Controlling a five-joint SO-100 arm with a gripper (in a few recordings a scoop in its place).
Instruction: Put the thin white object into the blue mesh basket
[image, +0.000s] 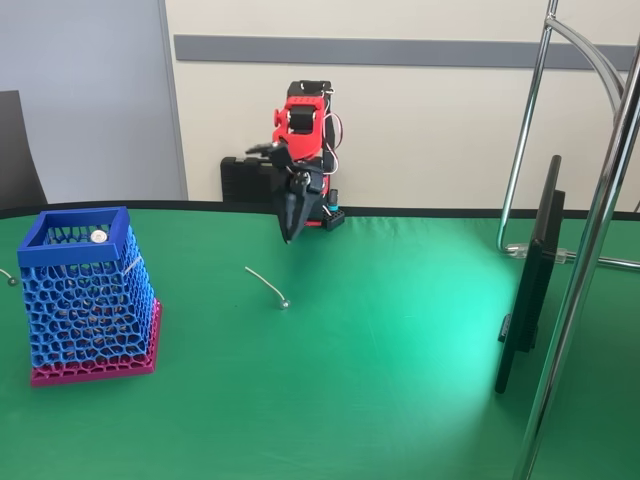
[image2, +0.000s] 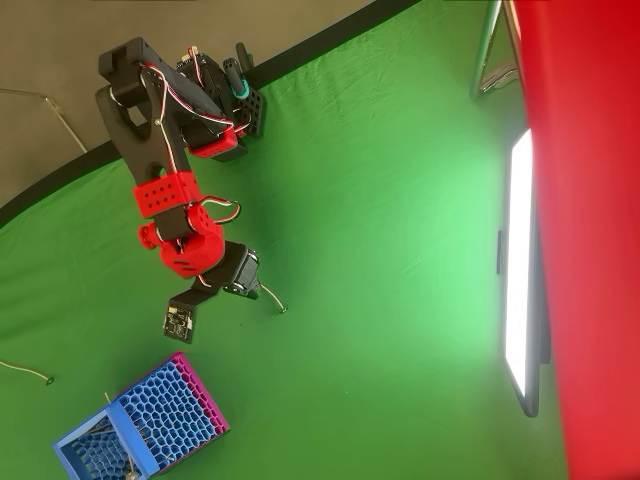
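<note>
The thin white object (image: 265, 284) lies on the green cloth in the fixed view, slightly curved, with its grey knob at the near right end. The overhead view shows the same stick (image2: 273, 298) just beside the wrist. My gripper (image: 288, 232) hangs pointing down above and a little behind the stick, clear of it. Its black fingers meet in a point, so it is shut with nothing in it. From overhead the gripper (image2: 244, 278) shows just past the red wrist. The blue mesh basket (image: 40, 232) stands upright at the left on its magenta base, also at the overhead view's bottom left (image2: 165, 415).
A piece with a white round disc head (image: 98, 237) rests in the basket. Another thin stick (image: 8, 277) lies at the left edge, also seen overhead (image2: 28, 371). A dark flat screen (image: 530, 280) and a chrome stand (image: 520, 140) occupy the right side.
</note>
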